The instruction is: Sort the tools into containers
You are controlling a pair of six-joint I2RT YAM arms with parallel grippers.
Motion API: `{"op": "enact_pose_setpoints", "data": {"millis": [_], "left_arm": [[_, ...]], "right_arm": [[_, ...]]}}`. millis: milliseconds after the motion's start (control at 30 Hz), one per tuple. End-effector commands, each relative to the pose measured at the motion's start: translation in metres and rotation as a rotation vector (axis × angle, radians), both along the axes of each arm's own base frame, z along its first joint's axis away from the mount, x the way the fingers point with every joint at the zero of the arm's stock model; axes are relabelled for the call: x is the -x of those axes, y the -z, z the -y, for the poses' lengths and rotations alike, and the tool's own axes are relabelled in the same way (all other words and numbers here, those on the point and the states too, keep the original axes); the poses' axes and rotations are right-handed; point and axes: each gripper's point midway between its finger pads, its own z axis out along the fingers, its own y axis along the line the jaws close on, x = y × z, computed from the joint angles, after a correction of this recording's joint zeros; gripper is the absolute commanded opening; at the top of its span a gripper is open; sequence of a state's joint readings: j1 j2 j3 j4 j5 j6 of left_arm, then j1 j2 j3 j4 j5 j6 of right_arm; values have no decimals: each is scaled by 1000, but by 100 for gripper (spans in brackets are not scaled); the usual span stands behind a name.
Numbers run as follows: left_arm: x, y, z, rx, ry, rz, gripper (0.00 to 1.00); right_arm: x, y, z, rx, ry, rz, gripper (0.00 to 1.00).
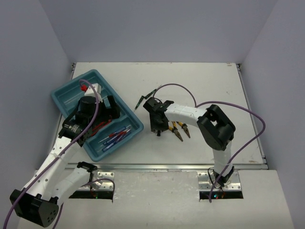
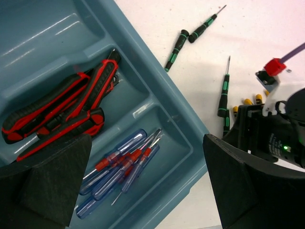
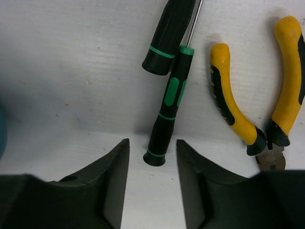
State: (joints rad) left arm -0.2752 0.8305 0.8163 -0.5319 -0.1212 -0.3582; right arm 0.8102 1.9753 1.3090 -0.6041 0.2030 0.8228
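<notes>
1. One teal tray (image 1: pixel 64 98), four compartments, sits skewed by the desk's (image 1: pixel 214 76) left edge.
2. Three red cutters (image 2: pixel 71 102) fill one compartment; about five blue screwdrivers (image 2: pixel 119 162) the outer one beside it.
3. At least four green screwdrivers (image 2: pixel 223 95) and two pliers (image 1: pixel 179 130) lie mid-desk.
4. Above the tray, the left gripper (image 2: pixel 147 157) gapes.
5. The right gripper (image 3: pixel 152 143), jaws apart, straddles one green screwdriver's handle (not touching).

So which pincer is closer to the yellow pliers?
Right. The right pincer is low over the table, just beside the pliers, with a screwdriver between its open jaws. The left pincer hangs over the tray, well away from them.
</notes>
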Motion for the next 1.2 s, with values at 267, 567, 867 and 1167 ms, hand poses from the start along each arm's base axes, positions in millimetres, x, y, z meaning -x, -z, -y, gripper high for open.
{"op": "enact_pose_setpoints", "data": {"millis": [267,567,867,1167], "left_arm": [[-5,-23,22,70,117,92,100],[7,-40,83,350,363,125,100],[50,-74,162,651,729,242,100],[38,-65,186,678,672,216,81]], "right_arm": [[4,12,18,31,97,25,9],[3,-86,14,-229,36,263,0],[54,-181,-50,-775,-436,389,0],[96,-223,-59,-1058,-596,443,0]]}}
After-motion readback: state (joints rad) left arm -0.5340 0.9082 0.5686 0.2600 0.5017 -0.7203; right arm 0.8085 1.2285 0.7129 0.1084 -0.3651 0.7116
